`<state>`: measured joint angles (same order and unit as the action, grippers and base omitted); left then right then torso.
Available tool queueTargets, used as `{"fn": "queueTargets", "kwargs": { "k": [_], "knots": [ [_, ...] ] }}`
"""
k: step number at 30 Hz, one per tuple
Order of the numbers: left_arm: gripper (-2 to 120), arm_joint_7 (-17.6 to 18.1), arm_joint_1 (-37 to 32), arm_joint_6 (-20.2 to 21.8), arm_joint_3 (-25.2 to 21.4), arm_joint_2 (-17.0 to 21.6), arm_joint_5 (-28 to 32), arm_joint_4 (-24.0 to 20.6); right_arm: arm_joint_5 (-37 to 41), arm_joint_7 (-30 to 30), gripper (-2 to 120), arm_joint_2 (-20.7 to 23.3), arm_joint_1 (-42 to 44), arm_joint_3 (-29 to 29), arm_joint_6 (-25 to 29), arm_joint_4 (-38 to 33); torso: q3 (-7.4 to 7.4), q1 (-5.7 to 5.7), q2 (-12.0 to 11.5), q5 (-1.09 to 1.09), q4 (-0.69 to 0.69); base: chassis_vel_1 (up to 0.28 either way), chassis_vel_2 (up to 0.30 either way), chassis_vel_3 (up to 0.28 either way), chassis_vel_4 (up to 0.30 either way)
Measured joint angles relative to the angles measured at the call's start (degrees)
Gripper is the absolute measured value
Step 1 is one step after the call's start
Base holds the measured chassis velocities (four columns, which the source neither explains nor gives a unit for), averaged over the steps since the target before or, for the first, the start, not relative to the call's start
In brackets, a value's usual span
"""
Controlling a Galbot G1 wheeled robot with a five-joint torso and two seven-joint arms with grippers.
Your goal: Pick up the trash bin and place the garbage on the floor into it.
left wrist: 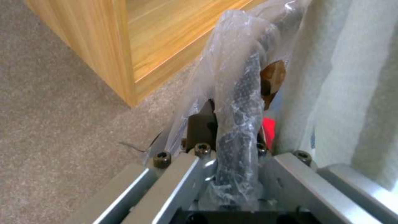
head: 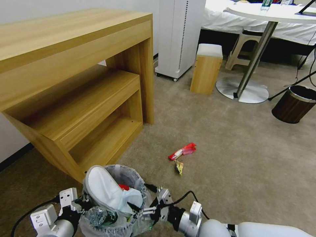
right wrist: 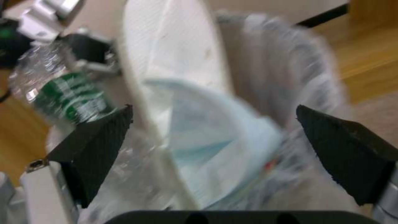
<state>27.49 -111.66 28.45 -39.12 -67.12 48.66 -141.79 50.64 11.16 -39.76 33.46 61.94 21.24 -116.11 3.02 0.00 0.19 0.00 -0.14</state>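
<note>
Trash bin (head: 131, 184) stands upright, white slipper (head: 105, 191) poking up from it.

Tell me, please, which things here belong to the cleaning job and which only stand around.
Belong to the job:
- trash bin, held by left end effector
- white slipper and plastic bottle in it
- red wrapper, yellow wrapper on the floor
- right end effector, open

Only standing around:
- wooden desk
- brown bin
- round table
- wooden stool

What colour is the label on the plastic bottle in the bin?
Green with white markings, on the clear plastic bottle in the trash bin; the right wrist view shows it best.
</note>
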Motion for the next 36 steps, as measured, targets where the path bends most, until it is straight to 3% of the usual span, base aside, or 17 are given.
{"fn": "queueTargets", "kwargs": {
  "k": [10,20,23,30,36],
  "knots": [
    [0,-0.3,-0.1,-0.2,-0.5,-0.3,-0.4,0.2,-0.7,-4.1,100,-0.3,0.2,-0.1,4.0,1.6,0.00,0.00,0.0,-0.01,0.00,0.000,0.000,0.000,0.000],
    [0,-0.4,0.9,-0.4,-0.1,-0.2,-0.6,2.6,-2.7,-5.4,100,-0.5,2.9,-8.2,6.6,0.9,0.00,0.00,0.0,0.00,0.00,0.000,0.000,0.000,0.000],
    [0,-0.4,0.9,-0.5,-0.2,-0.1,-0.6,2.9,-3.7,-3.9,100,-0.3,4.2,-11.9,6.4,0.7,0.00,0.00,0.0,-0.01,0.01,0.000,0.000,0.000,0.000],
    [0,-0.6,1.4,-0.9,-0.2,0.2,-0.7,3.5,-3.9,4.7,100,1.8,11.3,-26.7,0.2,0.0,0.00,0.00,0.0,0.01,0.00,0.000,0.000,0.000,0.000],
    [0,-0.8,1.6,-1.2,-0.1,0.1,-1.1,3.8,0.5,11.6,100,4.6,13.1,-31.9,-5.5,2.8,0.00,0.00,0.0,0.00,0.00,0.000,0.000,0.000,0.000]
  ]
}}
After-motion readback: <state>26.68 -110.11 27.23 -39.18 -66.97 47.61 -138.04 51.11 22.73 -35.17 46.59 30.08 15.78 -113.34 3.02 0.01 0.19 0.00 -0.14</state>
